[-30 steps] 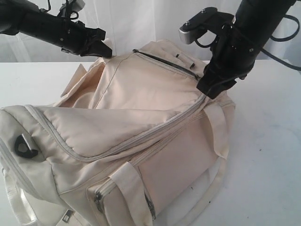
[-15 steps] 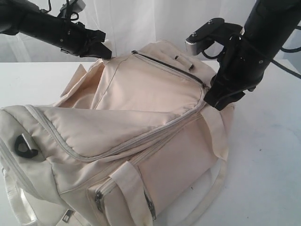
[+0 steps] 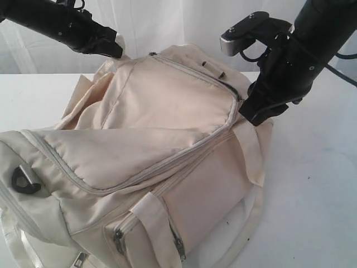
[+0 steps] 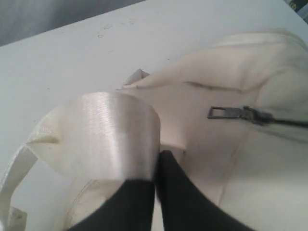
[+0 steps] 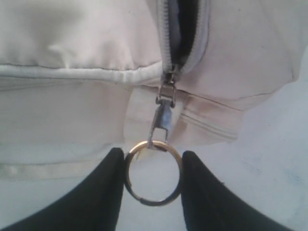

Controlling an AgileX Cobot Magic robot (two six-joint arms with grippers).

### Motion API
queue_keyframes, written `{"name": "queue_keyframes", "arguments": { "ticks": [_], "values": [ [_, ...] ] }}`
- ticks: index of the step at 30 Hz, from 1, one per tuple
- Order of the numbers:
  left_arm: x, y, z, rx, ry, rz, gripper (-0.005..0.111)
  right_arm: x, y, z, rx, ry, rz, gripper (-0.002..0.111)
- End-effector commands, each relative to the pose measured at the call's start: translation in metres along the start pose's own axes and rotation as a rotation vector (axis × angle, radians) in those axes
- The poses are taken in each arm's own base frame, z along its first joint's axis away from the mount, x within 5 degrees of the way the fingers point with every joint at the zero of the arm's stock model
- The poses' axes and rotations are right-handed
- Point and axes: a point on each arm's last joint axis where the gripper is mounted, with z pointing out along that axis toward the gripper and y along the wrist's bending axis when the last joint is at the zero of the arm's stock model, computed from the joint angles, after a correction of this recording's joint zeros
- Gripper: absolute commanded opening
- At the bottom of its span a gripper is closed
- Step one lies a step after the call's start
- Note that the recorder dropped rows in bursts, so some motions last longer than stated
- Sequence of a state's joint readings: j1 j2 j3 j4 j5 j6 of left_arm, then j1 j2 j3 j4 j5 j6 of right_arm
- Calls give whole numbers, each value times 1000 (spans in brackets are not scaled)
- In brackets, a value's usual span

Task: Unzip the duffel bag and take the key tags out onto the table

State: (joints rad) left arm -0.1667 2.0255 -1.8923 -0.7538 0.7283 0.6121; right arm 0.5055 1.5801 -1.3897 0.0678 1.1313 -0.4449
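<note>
Right gripper (image 5: 153,156) has its two black fingers set partway apart on either side of a thin round metal ring (image 5: 154,202), clasping it between them. That ring hangs from the flat metal zipper pull (image 5: 162,118) of the large cream fabric duffel bag (image 3: 167,111). Above the slider the zipper teeth stand parted, showing a narrow dark gap. In the exterior view this gripper sits at the right-hand end of the bag's top flap, where the zipper line turns down.

Left gripper (image 4: 156,166) has its fingers almost together, pinching the end of a wide, glossy cream webbing strap handle (image 4: 103,137) that curls up in a loop just past the fingertips. It is at the far top edge of the bag, on the left.

The duffel bag lies on the plain white counter (image 3: 318,184), slumped and creased, with a black D-ring (image 3: 22,181) on its near left end.
</note>
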Motion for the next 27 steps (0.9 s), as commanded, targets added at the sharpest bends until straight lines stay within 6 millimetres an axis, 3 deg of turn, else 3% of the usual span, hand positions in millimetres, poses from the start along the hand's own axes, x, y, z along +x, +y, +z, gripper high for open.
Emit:
{"name": "queue_keyframes", "arguments": {
  "ticks": [1, 4, 6, 11, 14, 18, 23, 27],
  "values": [
    [-5, -5, -17, 11, 4, 70, 34, 4, 0, -3, -9, 4, 14, 0],
    [-5, -8, -18, 30, 10, 92, 59, 4, 0, -3, -9, 4, 14, 0],
    [-7, -15, -23, 80, -2, 135, 66, 4, 1, -3, -19, 4, 18, 0],
    [-10, -62, -45, 383, -51, 574, 60, 5, 3, 0, -42, 3, 22, 0],
    [-12, -84, -44, 383, -36, 691, 50, 4, 3, 1, -45, 1, 24, 0],
    [-11, -121, -23, 393, -16, 907, 47, 4, 4, 1, -54, -3, 29, 0],
    [-5, -173, 16, 251, 58, 1227, 63, 4, 4, 1, -54, -1, 28, 0],
    [-3, -196, 37, 181, 36, 1321, 67, 7, 5, 5, -61, 16, 30, 0]
  ]
}}
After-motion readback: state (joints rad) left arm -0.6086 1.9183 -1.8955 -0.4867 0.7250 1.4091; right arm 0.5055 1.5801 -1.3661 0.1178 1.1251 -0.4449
